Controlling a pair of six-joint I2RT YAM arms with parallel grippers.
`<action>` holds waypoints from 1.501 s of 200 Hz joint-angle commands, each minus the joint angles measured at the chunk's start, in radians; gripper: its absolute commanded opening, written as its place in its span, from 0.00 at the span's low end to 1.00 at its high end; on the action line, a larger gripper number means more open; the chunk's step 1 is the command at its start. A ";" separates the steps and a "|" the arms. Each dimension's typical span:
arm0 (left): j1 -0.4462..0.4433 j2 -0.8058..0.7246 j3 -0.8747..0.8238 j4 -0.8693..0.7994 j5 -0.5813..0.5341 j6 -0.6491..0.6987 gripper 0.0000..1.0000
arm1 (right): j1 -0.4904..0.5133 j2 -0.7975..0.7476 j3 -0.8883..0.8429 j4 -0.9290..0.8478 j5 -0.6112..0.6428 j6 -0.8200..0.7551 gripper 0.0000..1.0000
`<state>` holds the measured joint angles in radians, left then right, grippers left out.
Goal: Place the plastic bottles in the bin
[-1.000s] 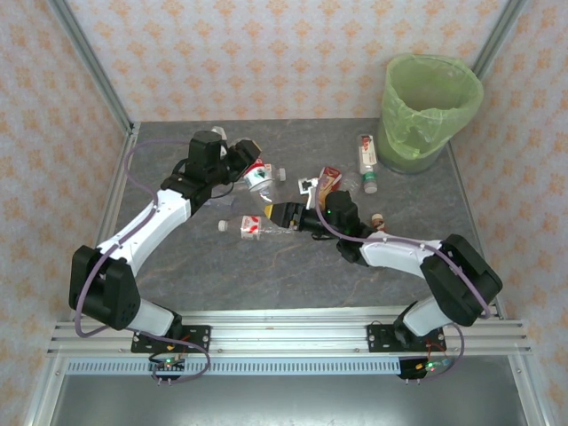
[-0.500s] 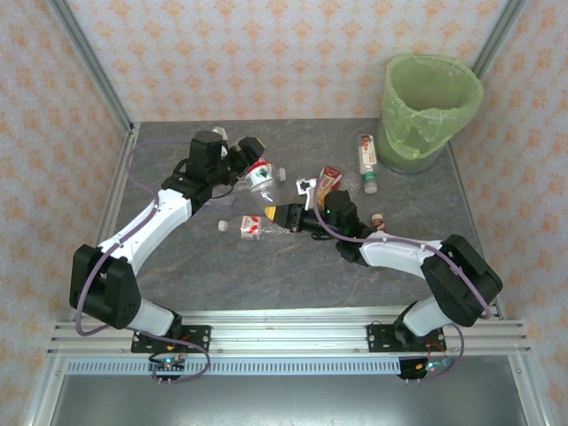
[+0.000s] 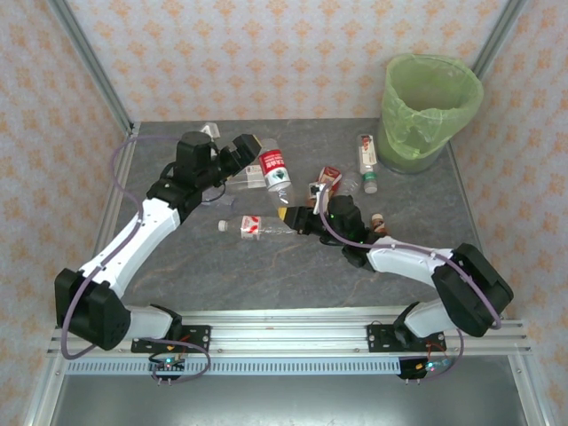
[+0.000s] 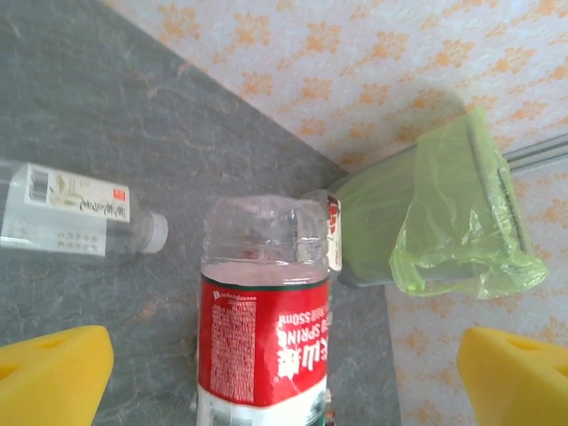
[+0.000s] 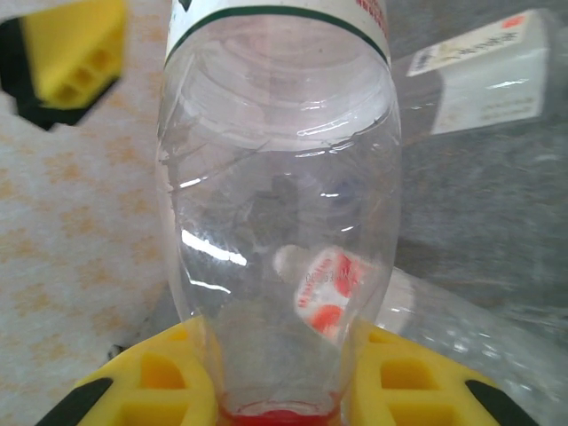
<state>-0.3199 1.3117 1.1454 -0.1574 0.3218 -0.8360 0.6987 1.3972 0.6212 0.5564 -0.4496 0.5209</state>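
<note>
One bottle, held by its neck alone

Nearest us, the right pincer (image 5: 280, 382) is closed on the neck of a red-labelled bottle (image 3: 276, 170), right by its red cap, and the whole clear body sticks out past the fingers. We judge that a thin hold: a quick swing could pivot the bottle between the pads or slip it free.

Just beyond, the left pincer (image 3: 246, 151) stands spread wide, a yellow finger on each side of the label and neither touching it. If either arm moves sideways first, a finger could knock the bottle askew.

Other bottles lie on the tabletop (image 3: 204, 257): a lying bottle (image 3: 253, 226) just beside the right pincer, and more between it and the bin (image 3: 417, 133). A low carry might scatter them.

The bin stands well apart at the far right corner, and its rim is high. Too flat an approach could strike the wall or drop the bottle outside.
</note>
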 commanded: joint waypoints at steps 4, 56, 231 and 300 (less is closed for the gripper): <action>0.007 -0.083 -0.080 0.052 -0.123 0.064 1.00 | -0.036 -0.052 -0.005 -0.073 0.101 -0.031 0.00; 0.008 -0.203 -0.235 0.103 -0.298 0.095 1.00 | -0.137 -0.152 0.040 -0.244 0.187 -0.145 0.00; 0.009 -0.241 -0.374 -0.028 -0.409 0.007 1.00 | -0.423 -0.139 0.499 -0.386 0.344 -0.418 0.00; 0.008 -0.213 -0.330 -0.027 -0.274 0.090 1.00 | -0.634 0.050 0.840 -0.679 0.302 -0.469 0.00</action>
<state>-0.3180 1.0939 0.7715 -0.1776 -0.0223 -0.8021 0.1070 1.3911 1.3487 0.0166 -0.1345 0.0830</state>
